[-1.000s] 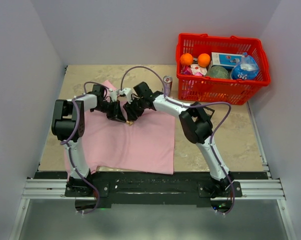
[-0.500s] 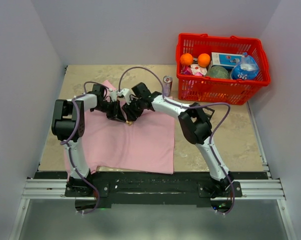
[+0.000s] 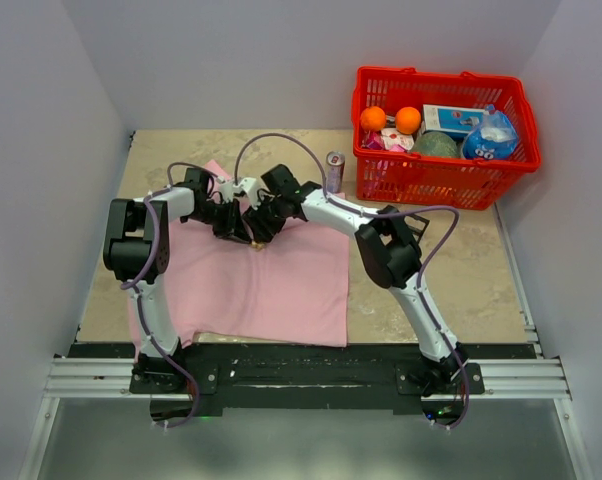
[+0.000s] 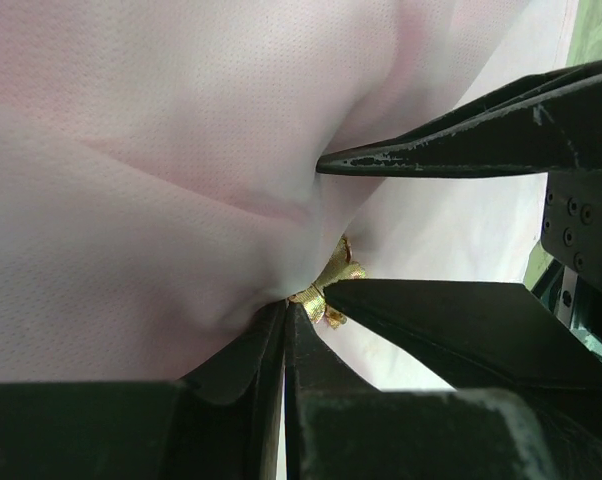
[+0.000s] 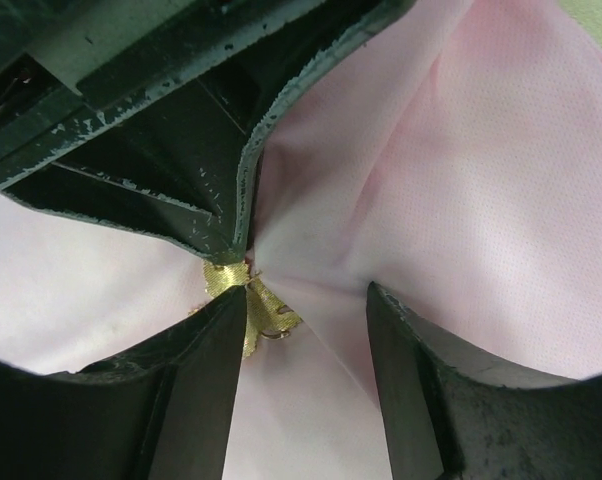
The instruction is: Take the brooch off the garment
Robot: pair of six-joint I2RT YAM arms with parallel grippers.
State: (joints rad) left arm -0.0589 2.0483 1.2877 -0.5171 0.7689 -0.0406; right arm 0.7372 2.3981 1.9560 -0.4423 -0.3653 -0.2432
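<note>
The pink garment [image 3: 271, 280] lies spread on the table. The tiny golden brooch [image 3: 258, 244] sits on it where both grippers meet. My left gripper [image 4: 284, 305] is shut, pinching a raised fold of the garment [image 4: 181, 150] right beside the brooch [image 4: 331, 280]. My right gripper [image 5: 306, 295] is open; its left finger [image 5: 196, 380] touches the brooch [image 5: 256, 305] and its right finger stands apart over fabric [image 5: 461, 180]. The left gripper's shut tip [image 5: 229, 252] shows just above the brooch. In the top view the left gripper [image 3: 241, 234] and right gripper [image 3: 261, 232] nearly touch.
A soda can [image 3: 334, 170] stands just beyond the garment's far right corner. A red basket [image 3: 443, 180] at the back right holds two oranges [image 3: 390, 119], a box and packets. Walls close in on the left, back and right.
The right arm has crept slightly left toward the left gripper. The left arm, brooch and garment look the same.
</note>
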